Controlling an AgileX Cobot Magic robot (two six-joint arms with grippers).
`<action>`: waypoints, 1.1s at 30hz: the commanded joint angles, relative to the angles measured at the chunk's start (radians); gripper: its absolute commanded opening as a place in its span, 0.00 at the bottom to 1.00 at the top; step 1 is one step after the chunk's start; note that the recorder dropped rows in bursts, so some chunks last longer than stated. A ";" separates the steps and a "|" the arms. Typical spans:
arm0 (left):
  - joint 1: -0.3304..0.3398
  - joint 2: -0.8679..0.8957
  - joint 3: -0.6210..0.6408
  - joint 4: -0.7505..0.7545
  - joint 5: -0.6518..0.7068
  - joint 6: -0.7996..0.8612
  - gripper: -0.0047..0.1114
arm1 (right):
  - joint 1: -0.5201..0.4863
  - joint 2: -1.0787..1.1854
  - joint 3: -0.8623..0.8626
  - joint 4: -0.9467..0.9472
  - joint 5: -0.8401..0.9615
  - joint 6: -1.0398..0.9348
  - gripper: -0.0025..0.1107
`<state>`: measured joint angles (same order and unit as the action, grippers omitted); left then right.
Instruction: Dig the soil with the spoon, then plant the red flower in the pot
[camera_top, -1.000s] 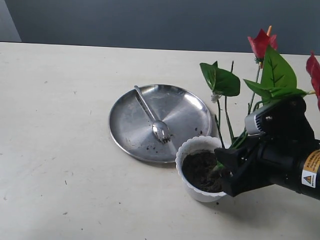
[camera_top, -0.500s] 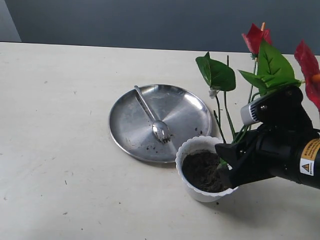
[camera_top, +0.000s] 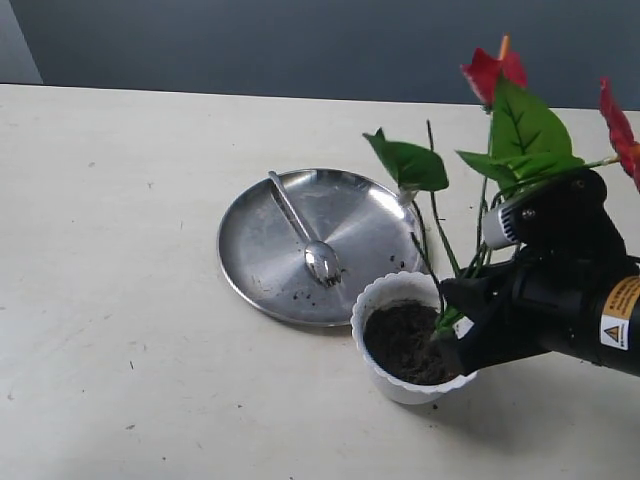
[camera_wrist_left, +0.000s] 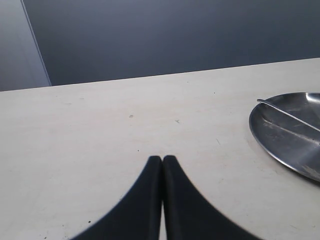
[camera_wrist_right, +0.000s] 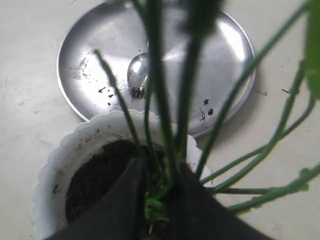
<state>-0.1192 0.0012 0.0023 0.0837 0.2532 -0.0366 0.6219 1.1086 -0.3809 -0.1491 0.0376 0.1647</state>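
The right black gripper (camera_top: 452, 325) reaches in low, jaws pinched tight around thin green stems (camera_wrist_right: 160, 150); the left black gripper (camera_wrist_left: 162, 159) hangs closed.

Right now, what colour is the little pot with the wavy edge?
The pot is white, with dark soil inside. The exterior view shows it best.

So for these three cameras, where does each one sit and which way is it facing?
Exterior view: off the arms, raised, looking down across the table at the steel plate, spoon and pot; the right gripper shows.
Left wrist view: low over bare table, facing the far wall; the shut left gripper shows.
Right wrist view: above the pot, looking down the red flower stems; gripper fingers show.
Shared: all three show the plate.
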 joint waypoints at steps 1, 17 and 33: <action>-0.005 -0.001 -0.002 0.001 -0.014 -0.006 0.05 | -0.004 -0.006 -0.006 -0.007 -0.051 -0.010 0.02; -0.005 -0.001 -0.002 0.001 -0.014 -0.006 0.05 | -0.004 -0.008 -0.086 -0.063 0.016 -0.012 0.02; -0.005 -0.001 -0.002 0.001 -0.014 -0.006 0.05 | 0.136 0.078 -0.001 -0.050 0.004 -0.010 0.02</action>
<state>-0.1192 0.0012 0.0023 0.0837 0.2532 -0.0366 0.7423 1.1671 -0.3913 -0.2010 0.0248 0.1520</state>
